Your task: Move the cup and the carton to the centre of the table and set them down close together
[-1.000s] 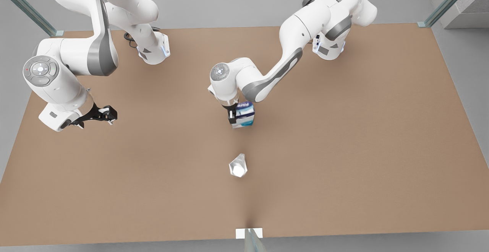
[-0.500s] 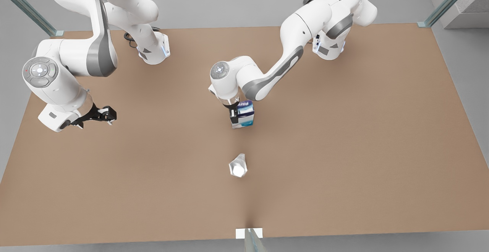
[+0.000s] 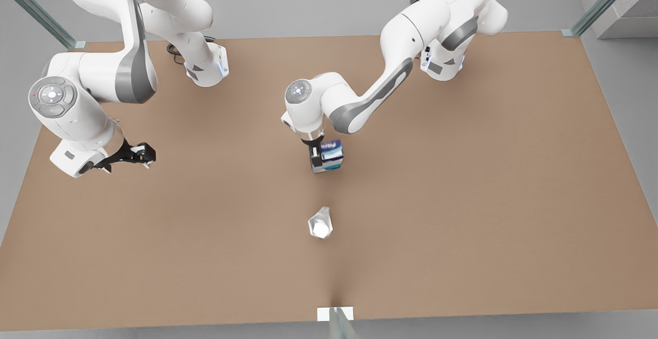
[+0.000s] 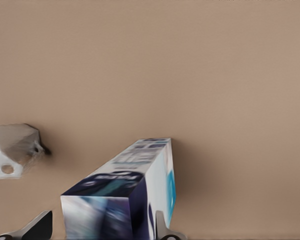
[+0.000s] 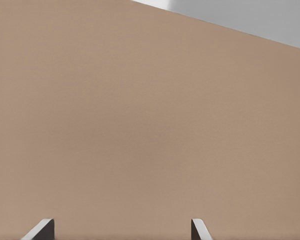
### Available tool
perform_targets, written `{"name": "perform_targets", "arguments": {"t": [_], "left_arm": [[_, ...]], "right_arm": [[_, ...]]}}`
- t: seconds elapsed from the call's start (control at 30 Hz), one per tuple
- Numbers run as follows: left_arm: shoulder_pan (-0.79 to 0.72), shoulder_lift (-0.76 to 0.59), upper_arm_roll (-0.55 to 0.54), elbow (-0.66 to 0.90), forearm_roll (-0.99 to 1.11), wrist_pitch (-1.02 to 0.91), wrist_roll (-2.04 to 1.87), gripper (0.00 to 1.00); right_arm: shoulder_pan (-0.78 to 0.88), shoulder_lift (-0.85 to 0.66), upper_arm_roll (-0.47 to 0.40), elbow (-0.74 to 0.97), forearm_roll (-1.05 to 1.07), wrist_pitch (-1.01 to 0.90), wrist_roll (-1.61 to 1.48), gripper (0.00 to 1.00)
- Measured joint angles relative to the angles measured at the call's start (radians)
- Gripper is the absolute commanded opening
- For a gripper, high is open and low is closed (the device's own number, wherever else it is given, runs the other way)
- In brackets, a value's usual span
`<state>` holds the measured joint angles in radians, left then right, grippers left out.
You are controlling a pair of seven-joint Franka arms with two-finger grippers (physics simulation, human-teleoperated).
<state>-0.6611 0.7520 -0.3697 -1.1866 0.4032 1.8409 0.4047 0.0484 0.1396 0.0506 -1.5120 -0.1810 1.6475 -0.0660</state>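
The left gripper (image 3: 320, 158), on the white arm reaching in from the table's far side, has its two dark fingers (image 4: 162, 227) closed against opposite faces of the small rectangular carton (image 3: 330, 155) with a dark blue lettered top and white and teal sides, holding it near the middle of the plain matte tan-brown table (image 3: 462, 200). In the left wrist view the carton (image 4: 135, 195) sits between the fingertips. The small pale grey-white faceted cup (image 3: 320, 224) stands on the table at about six o'clock from the carton, near it but apart, with bare tabletop between them; the left wrist view catches the cup (image 4: 12, 147) off to one side of the carton. The right gripper (image 3: 141, 154) waits over the table toward the front view's left, at about nine o'clock from the carton and well apart from both things, its fingers (image 5: 40, 229) spread wide with nothing between them. Compared with half a second ago, the carton and left gripper sit very slightly lower in the front view; the cup has not moved, and the right gripper has barely shifted.
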Motion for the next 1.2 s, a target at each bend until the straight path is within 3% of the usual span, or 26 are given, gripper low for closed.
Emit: {"name": "perform_targets", "arguments": {"t": [0.27,0.4,0.6,0.67,0.87,1.2], "left_arm": [[0.082,-0.135,-0.004,0.014,-0.028,-0.128,0.002,1.0],[0.251,-0.185,-0.01,0.024,-0.069,-0.187,-0.023,1.0],[0.556,-0.27,0.001,0.007,-0.097,-0.236,-0.427,1.0],[0.57,-0.292,0.088,-0.008,-0.097,-0.239,-0.502,1.0],[0.606,-0.343,0.146,-0.033,-0.105,-0.216,-0.656,1.0],[0.543,-0.384,0.143,-0.064,-0.048,-0.279,-0.674,1.0]], "right_arm": [[-0.001,0.0,0.0,0.0,0.0,0.0,0.0,1.0],[-0.001,0.0,0.0,0.0,0.0,0.0,0.0,1.0],[-0.001,-0.001,0.0,0.0,0.002,0.0,0.0,1.0],[-0.001,-0.002,0.0,0.0,0.002,0.0,0.0,1.0],[-0.001,0.0,0.0,0.0,0.002,0.0,0.0,1.0],[-0.001,0.0,0.0,0.0,0.002,0.0,0.0,1.0]]}}
